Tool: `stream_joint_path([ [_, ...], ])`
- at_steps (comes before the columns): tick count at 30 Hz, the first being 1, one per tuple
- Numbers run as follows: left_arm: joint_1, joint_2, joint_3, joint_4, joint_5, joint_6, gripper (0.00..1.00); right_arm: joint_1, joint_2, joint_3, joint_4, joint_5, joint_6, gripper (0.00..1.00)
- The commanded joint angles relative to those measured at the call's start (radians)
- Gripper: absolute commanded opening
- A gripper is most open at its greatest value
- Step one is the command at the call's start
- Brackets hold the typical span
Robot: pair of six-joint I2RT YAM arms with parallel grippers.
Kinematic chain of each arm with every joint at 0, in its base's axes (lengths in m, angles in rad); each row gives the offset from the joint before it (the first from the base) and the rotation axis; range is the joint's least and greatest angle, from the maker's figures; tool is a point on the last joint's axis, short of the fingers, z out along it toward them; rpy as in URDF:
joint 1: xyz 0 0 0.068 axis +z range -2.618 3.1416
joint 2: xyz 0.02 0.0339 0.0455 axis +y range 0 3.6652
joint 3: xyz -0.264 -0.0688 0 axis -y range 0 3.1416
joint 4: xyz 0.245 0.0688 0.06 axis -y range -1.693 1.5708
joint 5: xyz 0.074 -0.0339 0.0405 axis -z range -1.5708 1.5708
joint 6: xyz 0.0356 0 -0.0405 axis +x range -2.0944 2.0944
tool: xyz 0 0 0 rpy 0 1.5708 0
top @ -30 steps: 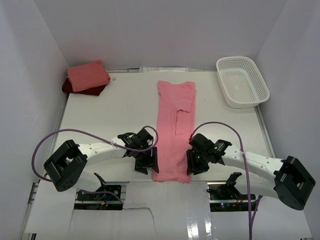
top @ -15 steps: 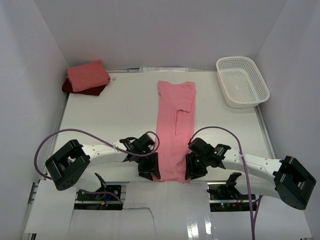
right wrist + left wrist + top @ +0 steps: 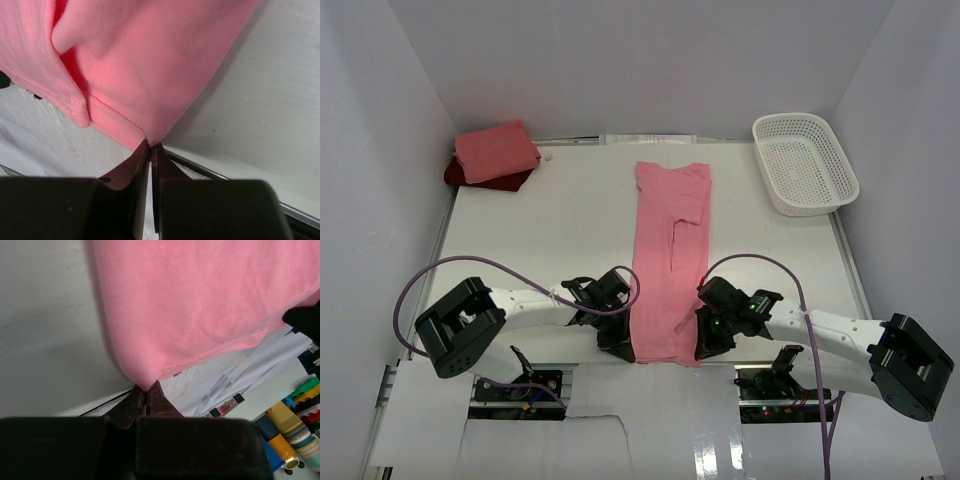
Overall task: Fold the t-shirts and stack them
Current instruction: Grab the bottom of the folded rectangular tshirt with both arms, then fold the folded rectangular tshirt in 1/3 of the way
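— What was pictured on the bench (image 3: pixel 550 230)?

— A rose pink shirt (image 3: pixel 670 260) was shown laid down the middle as a long, narrow strip. It was folded lengthwise, with the collar end far and the hem at the near edge.

— How was it held?

— The hem's left corner was pinched by the left gripper (image 3: pixel 146 392), its jaws pressed together on the cloth. The right corner was pinched in the same way by the right gripper (image 3: pixel 150 147). Both corners were taken together, it may be judged, so that the hem could be carried evenly toward the collar and the strip halved without skew.

— And the other shirts?

— A folded salmon shirt (image 3: pixel 496 150) was seen stacked on a dark red shirt (image 3: pixel 452 175) in the far left corner. That pile was presumably the one to be joined. A white basket (image 3: pixel 805 160) stood at the far right.
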Motion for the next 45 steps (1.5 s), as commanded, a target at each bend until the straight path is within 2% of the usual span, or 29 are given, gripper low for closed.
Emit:
stream_joint_path([
  [1, -0.006, -0.022, 0.033, -0.088, -0.107, 0.034, 0.0, 0.007, -0.043, 0.044, -0.071, 0.011, -0.005, 0.08],
  [7, -0.006, -0.079, 0.158, -0.195, -0.134, 0.045, 0.0, 0.006, -0.057, 0.166, -0.182, 0.037, -0.046, 0.08],
  [15, 0.083, -0.054, 0.258, -0.221, -0.133, 0.108, 0.0, -0.004, -0.002, 0.266, -0.203, 0.1, -0.106, 0.08],
  [21, 0.152, -0.027, 0.358, -0.249, -0.164, 0.172, 0.0, -0.085, 0.033, 0.35, -0.222, 0.167, -0.187, 0.08],
  [25, 0.193, 0.033, 0.436, -0.252, -0.177, 0.212, 0.0, -0.184, 0.093, 0.391, -0.217, 0.184, -0.273, 0.08],
  [31, 0.219, 0.145, 0.574, -0.254, -0.243, 0.247, 0.0, -0.261, 0.191, 0.491, -0.193, 0.278, -0.376, 0.08],
  [37, 0.254, 0.235, 0.707, -0.271, -0.278, 0.286, 0.0, -0.319, 0.291, 0.604, -0.177, 0.301, -0.444, 0.08],
  [45, 0.307, 0.297, 0.803, -0.281, -0.309, 0.307, 0.0, -0.364, 0.418, 0.709, -0.166, 0.299, -0.499, 0.08],
])
